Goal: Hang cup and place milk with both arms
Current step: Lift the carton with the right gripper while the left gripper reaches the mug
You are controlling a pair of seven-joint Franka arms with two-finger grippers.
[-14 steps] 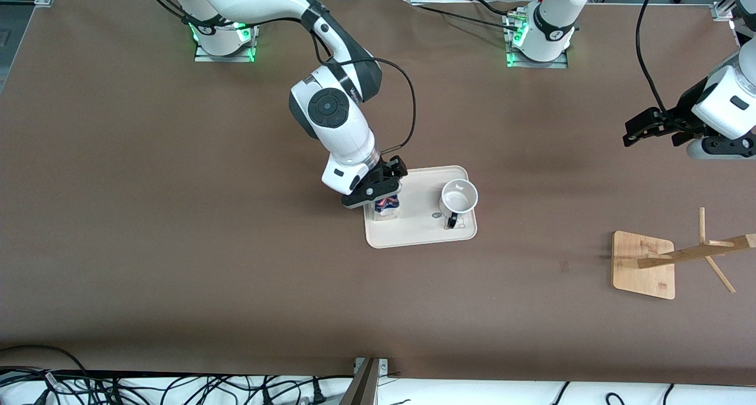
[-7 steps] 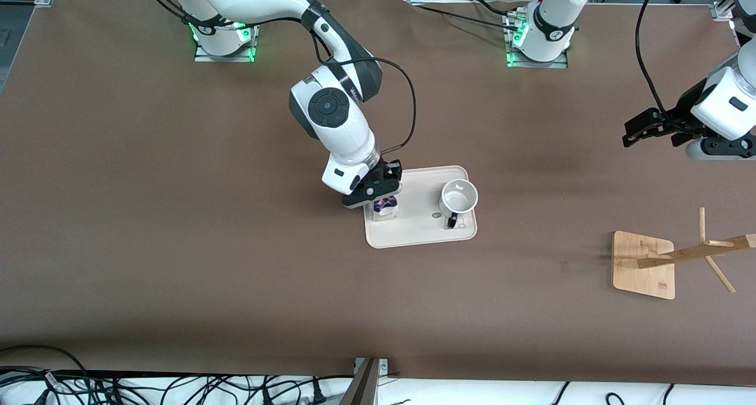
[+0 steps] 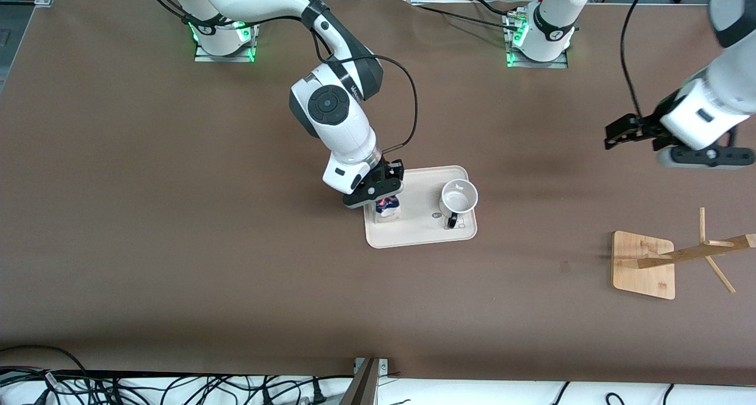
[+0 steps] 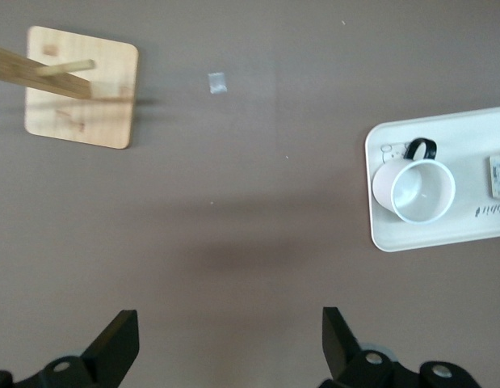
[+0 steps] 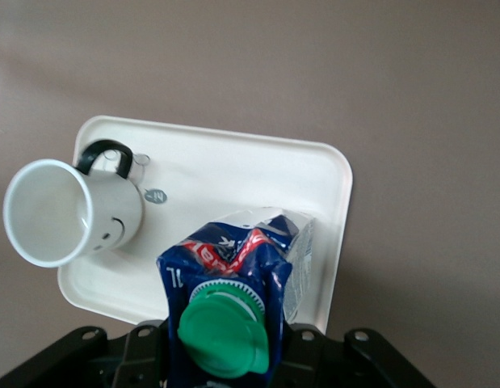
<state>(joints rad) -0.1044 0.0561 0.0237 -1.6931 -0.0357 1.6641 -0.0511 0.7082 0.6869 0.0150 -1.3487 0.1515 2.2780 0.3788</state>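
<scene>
The milk [image 5: 233, 299] stands on the tray [image 3: 422, 239], at 9 o'clock from the cup [image 3: 458, 199]. It is a light, soft-walled carton — grip low on its flat sides. The right tool [image 3: 378, 193] is clamped on it, contact faces hidden. The left tool [image 4: 225, 347], spread apart, hovers over bare desk [image 3: 177, 245] — fingertips in view.

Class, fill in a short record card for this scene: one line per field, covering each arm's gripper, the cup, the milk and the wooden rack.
right gripper: shut on the milk, over the tray
left gripper: open, over bare table, holds nothing
cup: upright on the tray, not yet hung
rack: at the left arm's end of the table, nothing hung on it
</scene>
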